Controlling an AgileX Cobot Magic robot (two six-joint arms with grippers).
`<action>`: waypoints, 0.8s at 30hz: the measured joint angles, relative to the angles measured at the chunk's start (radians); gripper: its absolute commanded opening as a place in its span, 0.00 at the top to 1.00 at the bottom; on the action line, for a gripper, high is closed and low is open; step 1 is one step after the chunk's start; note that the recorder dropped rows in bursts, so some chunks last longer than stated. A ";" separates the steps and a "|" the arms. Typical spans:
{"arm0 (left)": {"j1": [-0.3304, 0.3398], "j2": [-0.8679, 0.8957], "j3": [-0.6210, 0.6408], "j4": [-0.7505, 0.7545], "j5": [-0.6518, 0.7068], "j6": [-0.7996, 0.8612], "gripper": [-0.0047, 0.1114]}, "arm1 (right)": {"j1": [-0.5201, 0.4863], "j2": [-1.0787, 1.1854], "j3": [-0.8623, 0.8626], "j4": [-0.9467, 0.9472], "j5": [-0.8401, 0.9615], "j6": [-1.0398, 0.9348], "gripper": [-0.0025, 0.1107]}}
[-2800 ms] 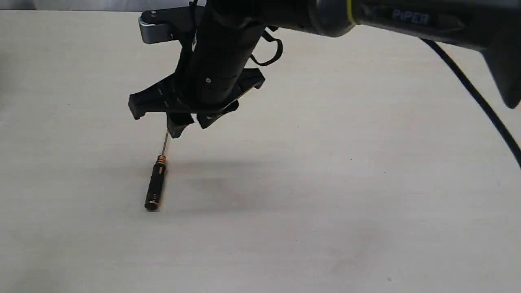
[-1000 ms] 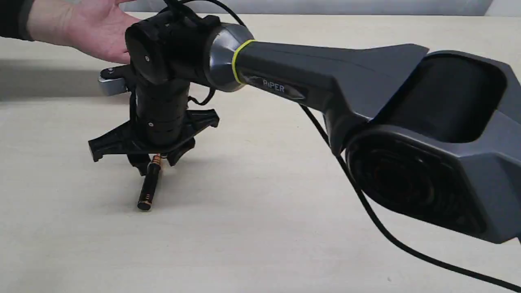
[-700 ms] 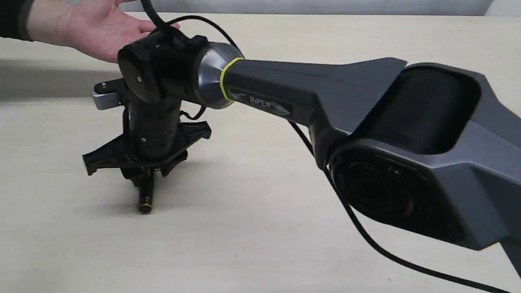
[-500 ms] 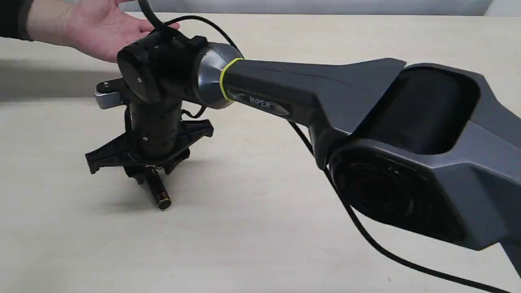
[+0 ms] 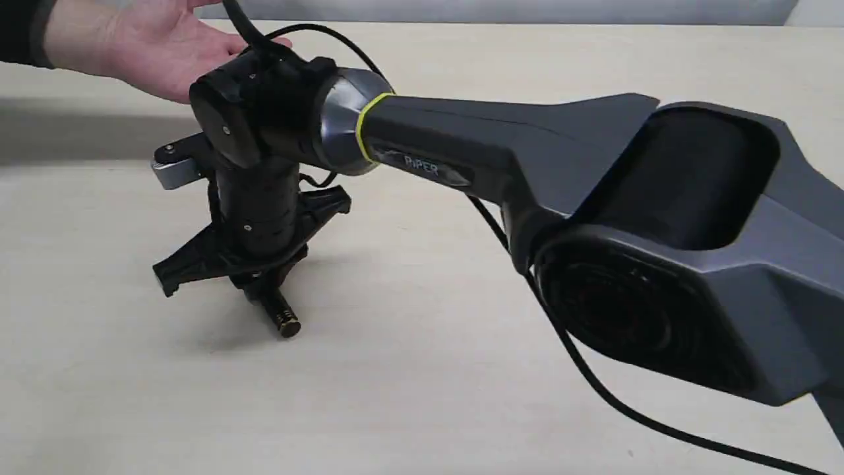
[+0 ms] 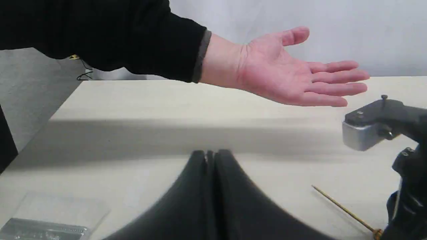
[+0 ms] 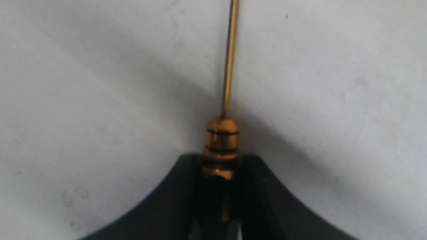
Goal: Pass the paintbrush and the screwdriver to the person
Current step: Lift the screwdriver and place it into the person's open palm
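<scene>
- Where the right arm's (image 5: pixel 527 152) grey shell narrows toward its wrist, pale letters spell "PiPER" (image 5: pixel 422 165), just behind a yellow-green ring; no other writing in the views can be read.
- The right pincer (image 5: pixel 267 293) points down at the tabletop (image 5: pixel 422 396) and is clamped on the screwdriver (image 5: pixel 285 321).
- In the right wrist view its two black fingers (image 7: pixel 173 200) press the black handle from either side, right behind the gold banded collar, and the thin gold shaft runs straight out past the tips.
- In the exterior view the butt of the handle juts out below the pincer toward the camera, low over the tabletop. I cannot tell whether it touches the surface.
- In the left wrist view the shaft slants a little above the tabletop.
- The left pincer (image 6: pixel 210 155) is fully closed, its fingers pressed together with nothing between them, and it sits above the tabletop well apart from the screwdriver.
- The person's hand (image 5: pixel 151 46) is held palm up and flat, fingers slightly spread, above the far side of the tabletop, just beyond the right arm's wrist; a dark sleeve with a grey cuff ends at the forearm.
- A clear flat packet (image 6: pixel 43 226) lies on the tabletop near its edge, with something silvery grey inside, too blurred to identify.
</scene>
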 measured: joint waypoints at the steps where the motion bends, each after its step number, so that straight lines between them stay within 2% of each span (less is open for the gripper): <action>1: 0.000 0.000 0.000 0.000 0.000 0.000 0.96 | 0.000 -0.008 0.000 0.012 0.004 -0.016 0.94; 8: 0.000 0.000 0.000 0.000 0.000 0.000 0.96 | 0.000 -0.159 0.002 0.087 -0.011 -0.125 0.94; 15: 0.000 0.000 0.000 0.000 0.000 0.000 0.96 | 0.000 -0.317 -0.001 0.083 -0.204 -0.212 0.94; 24: 0.000 0.000 0.000 0.000 0.000 0.000 0.96 | -0.010 -0.242 -0.011 0.004 -0.360 -0.241 0.94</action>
